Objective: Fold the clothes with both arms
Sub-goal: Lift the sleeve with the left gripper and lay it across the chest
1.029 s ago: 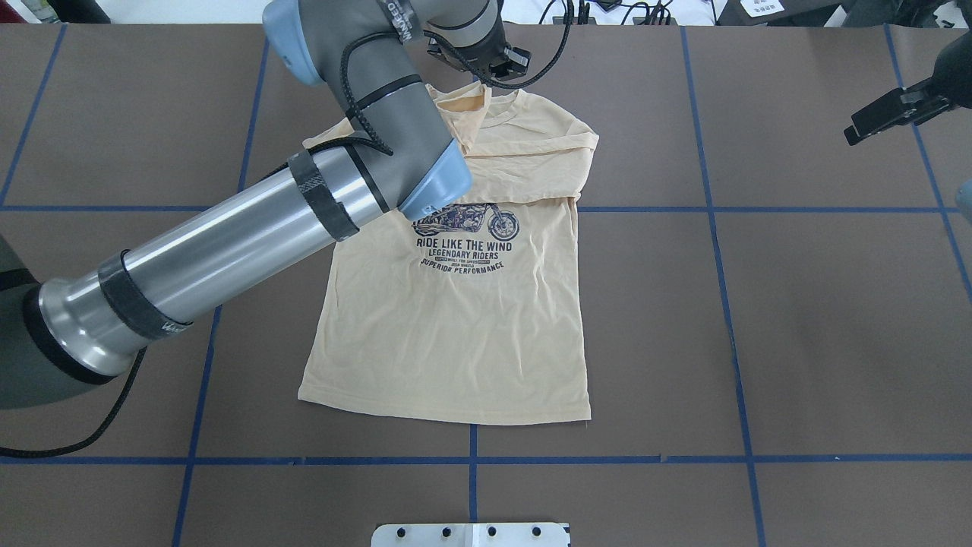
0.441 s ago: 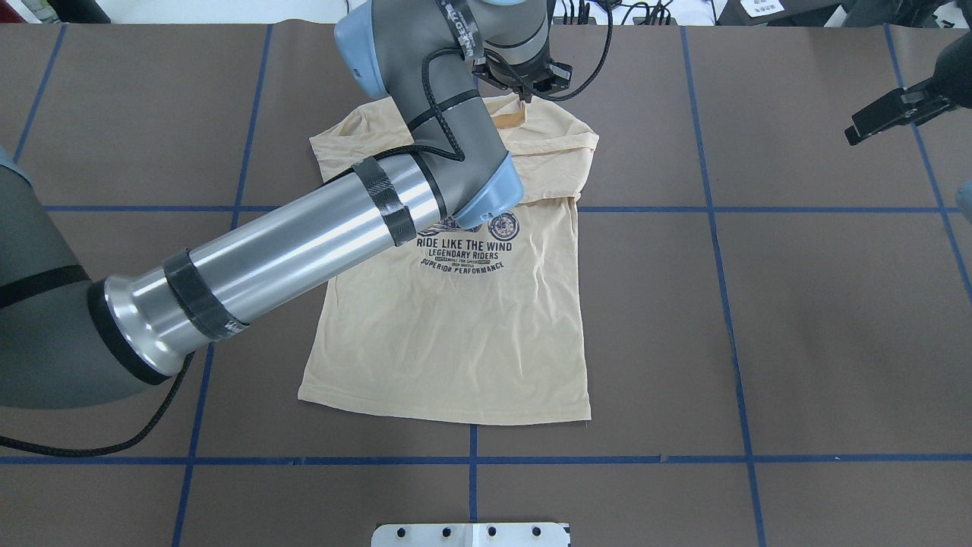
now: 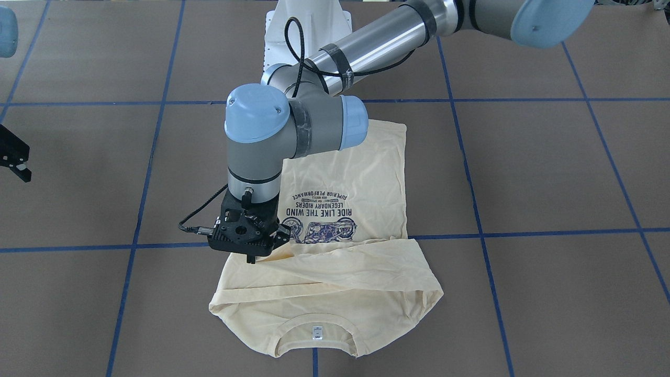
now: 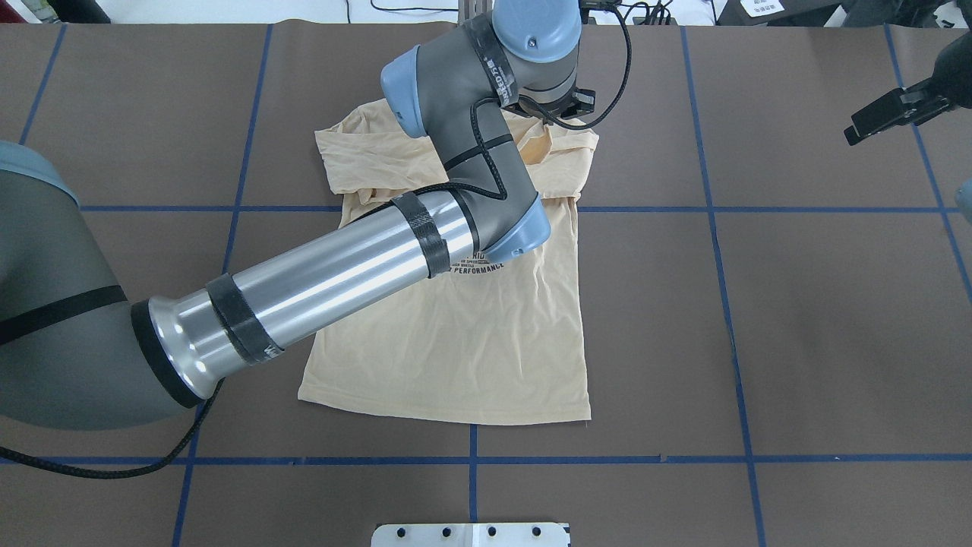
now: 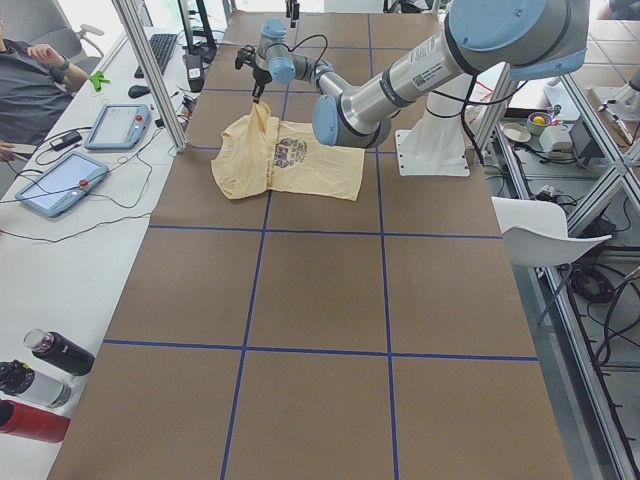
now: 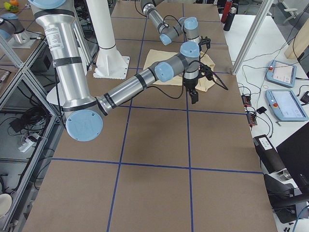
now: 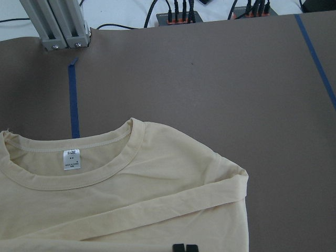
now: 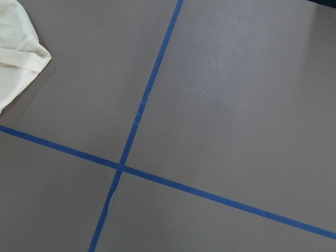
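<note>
The pale cream shirt (image 4: 456, 357) lies face up on the brown table, hem toward the robot, its print (image 3: 322, 217) partly under my left arm in the overhead view. One sleeve (image 3: 335, 267) is drawn across the chest below the collar and its white neck label (image 3: 316, 332). My left gripper (image 3: 253, 257) is shut on that sleeve's end, just above the shirt's shoulder; its fingertips (image 7: 185, 248) sit together on the fabric. My right gripper (image 4: 873, 121) hovers open and empty far to the right, well clear of the shirt (image 8: 13, 58).
Blue tape lines (image 4: 721, 228) divide the table into squares. The white pedestal base (image 3: 306, 21) stands at the robot's edge. An aluminium post (image 7: 52, 23) and cables line the far edge. Tablets (image 5: 60, 185), bottles (image 5: 40, 385) and a seated person are on the operators' bench.
My left arm has swung toward the overhead view's right, carrying the sleeve below the collar toward the shirt's left shoulder. The right arm has not moved.
</note>
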